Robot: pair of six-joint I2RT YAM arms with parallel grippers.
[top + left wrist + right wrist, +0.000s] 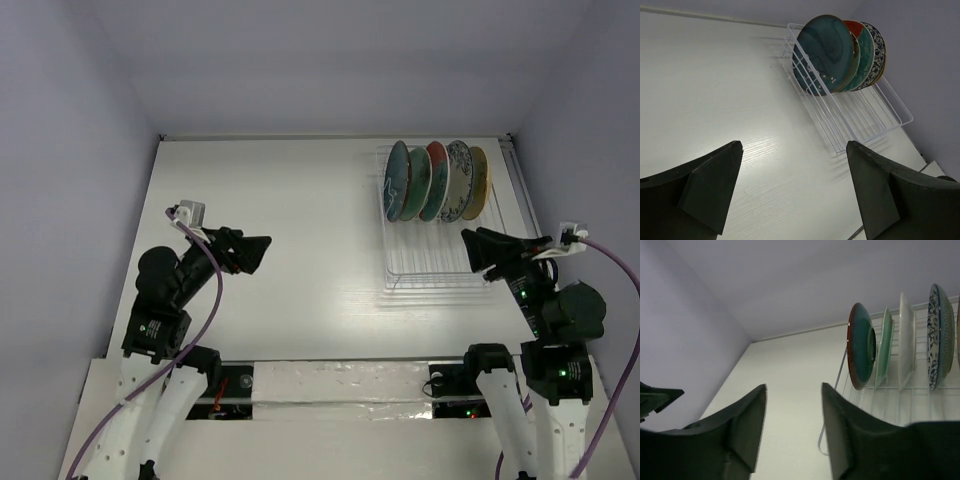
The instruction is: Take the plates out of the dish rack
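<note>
- 5 plates (437,180) stand on edge at the far end of the white wire dish rack (430,262), on the right of the table (280,200); the row runs left-right, rims toward the arms
- right gripper (470,250) is nearer, by the rack's near right corner; plates lie ahead, slightly left; fingers partly apart, empty
- left gripper (262,252) is well apart from the rack; fingers wide apart, empty
- plates are round, shallow, glossy glazed ceramic; dark teal plate (397,180) is leftmost; rack prongs are thin wire
</note>
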